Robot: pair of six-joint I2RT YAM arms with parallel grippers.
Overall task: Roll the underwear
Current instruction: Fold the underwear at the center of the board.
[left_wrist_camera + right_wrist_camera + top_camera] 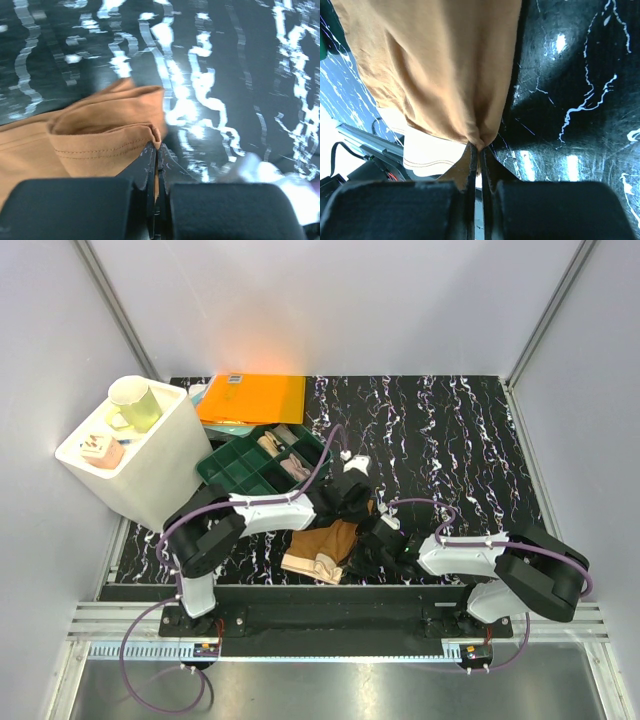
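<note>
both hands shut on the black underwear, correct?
Not black. The underwear they pinch is brown. The left hand and the right hand are both shut on a fold of it, as each wrist view shows.

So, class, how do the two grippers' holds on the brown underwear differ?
The left gripper pinches the brown underwear at a stitched hem; the right gripper pinches plain, gathered cloth. The left's cloth lies folded over; the right's fans out in creases. Both are shut on it.
</note>
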